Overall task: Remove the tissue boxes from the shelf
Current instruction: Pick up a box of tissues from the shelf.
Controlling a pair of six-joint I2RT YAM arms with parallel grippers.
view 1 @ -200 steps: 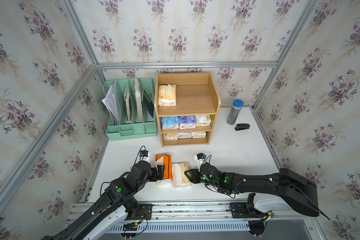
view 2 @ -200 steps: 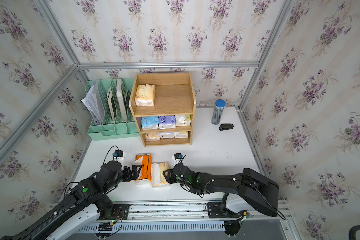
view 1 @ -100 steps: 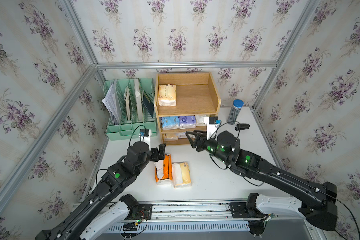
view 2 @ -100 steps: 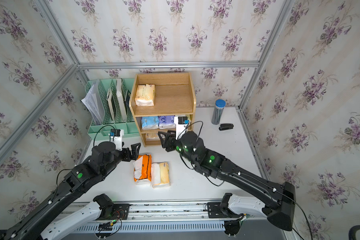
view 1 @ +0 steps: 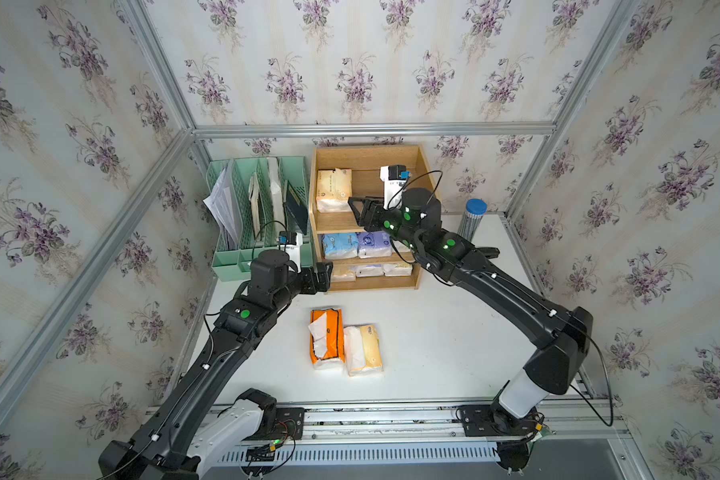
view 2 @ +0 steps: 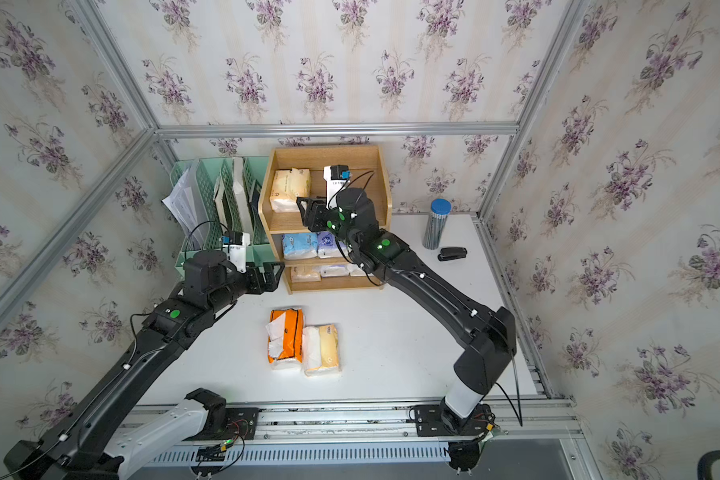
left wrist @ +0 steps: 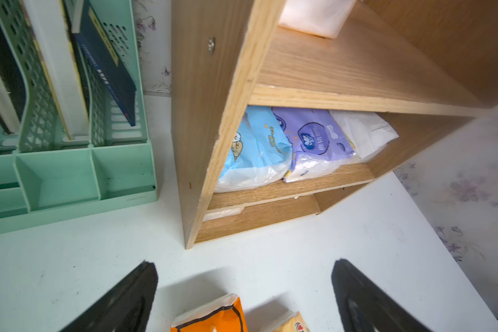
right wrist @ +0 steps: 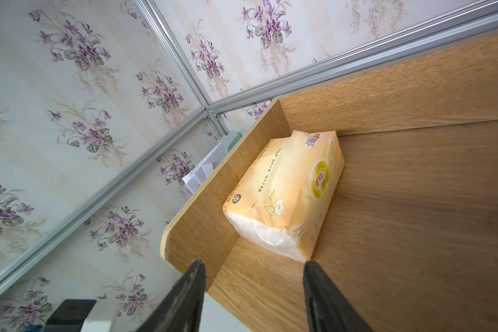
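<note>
On the top tier of the shelf (view 1: 366, 157), against the side panel nearest the mint green file organizer (view 1: 258, 195), one cream-yellow tissue pack (view 1: 333, 190) is lying flat. The right gripper (view 1: 356, 204) is hovering over the front edge of that same tier and pointing at the pack. In the right wrist view its jaws are standing apart with nothing between them, and the pack's near end is sitting just ahead of the fingertips (right wrist: 316, 287).

Below, the shelf's middle tier is holding a light blue pack (view 1: 339, 245) at the organizer end, a purple pack (view 1: 373, 244) touching it, and a white pack (left wrist: 362, 129) beyond that, which the right arm is partly hiding in both top views. Three pale packs (view 1: 368, 271) are lying in a row on the bottom tier.

In front of the shelf, on the white table (view 1: 433, 332), the orange pack (view 1: 327, 338) and a second cream-yellow pack (view 1: 362, 349) are lying side by side, touching. The left gripper (view 1: 323, 276) is hanging near the shelf's front corner on the organizer side, well above the table, its jaws spread wide and gripping nothing.
</note>
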